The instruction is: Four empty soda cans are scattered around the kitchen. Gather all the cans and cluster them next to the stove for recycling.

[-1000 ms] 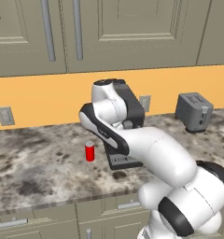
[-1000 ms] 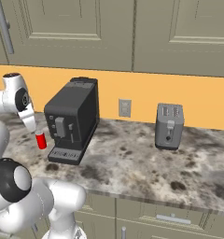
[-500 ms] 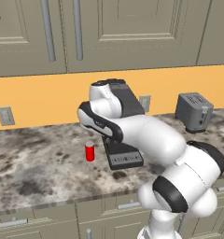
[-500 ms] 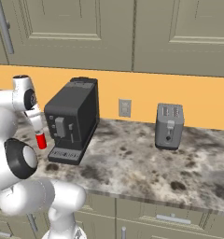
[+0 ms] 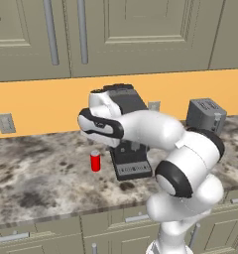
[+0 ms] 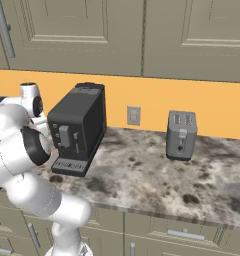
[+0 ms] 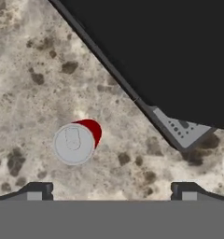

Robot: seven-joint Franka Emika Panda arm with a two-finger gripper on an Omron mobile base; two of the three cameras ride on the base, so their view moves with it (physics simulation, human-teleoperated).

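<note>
Looking straight down, the spread, empty fingers (image 7: 112,189) hang above the upright red can (image 7: 75,142), which stands left of their midline, beside the coffee machine (image 7: 160,56).

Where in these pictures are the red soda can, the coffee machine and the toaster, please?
red soda can (image 7: 74,144), hand view, on its silvery top.
coffee machine (image 6: 77,127), right base view, on its dark front.
toaster (image 6: 181,135), right base view, on its grey front face.
</note>
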